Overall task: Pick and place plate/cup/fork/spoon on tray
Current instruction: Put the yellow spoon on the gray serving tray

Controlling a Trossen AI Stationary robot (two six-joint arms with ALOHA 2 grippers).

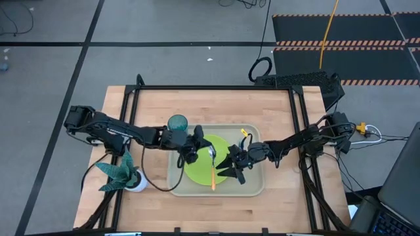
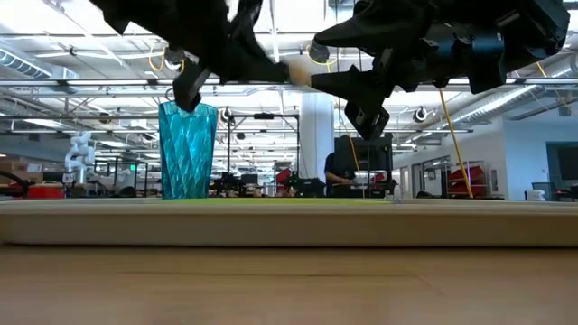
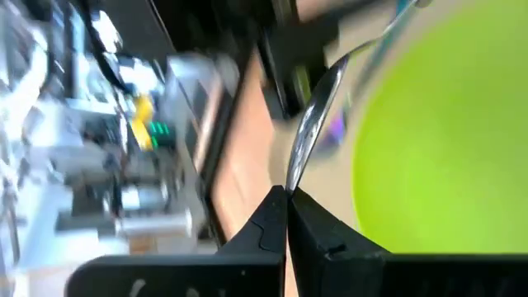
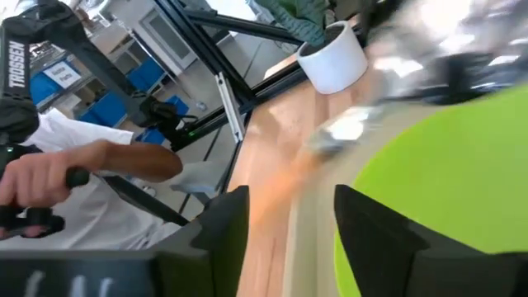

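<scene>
On the left side of the counter (image 1: 210,105) stands a teal plant in a white pot (image 1: 136,182), near the front edge and outside the tray (image 1: 256,187). My left arm reaches from the left across to the tray. The cup (image 1: 178,123) stands upright just behind my left arm, at the far left corner of the tray; from above I cannot tell if it is inside the rim or just beside it. In the low view it rises above the tray's rim.

My left hand (image 1: 197,142) is over the left part of the plate (image 1: 197,172), and its two fingers are pressed together. In the left wrist view their tips meet just at the end of a shiny metal piece, and they pinch it.

The plate lies flat inside the tray. The spoon (image 1: 212,167) is held up in the air over it, the silver bowl toward the far side and the orange handle reaching to the near edge of the plate.

My right hand (image 1: 231,164) is over the right edge of the plate, just beside the spoon, with the fingers spread apart and nothing between them. In the low view both hands hang above the tray, not touching it.

I cannot find the fork with certainty. Something small and yellow (image 1: 244,133) is on my right arm's cable, above the far right part of the tray.
</scene>
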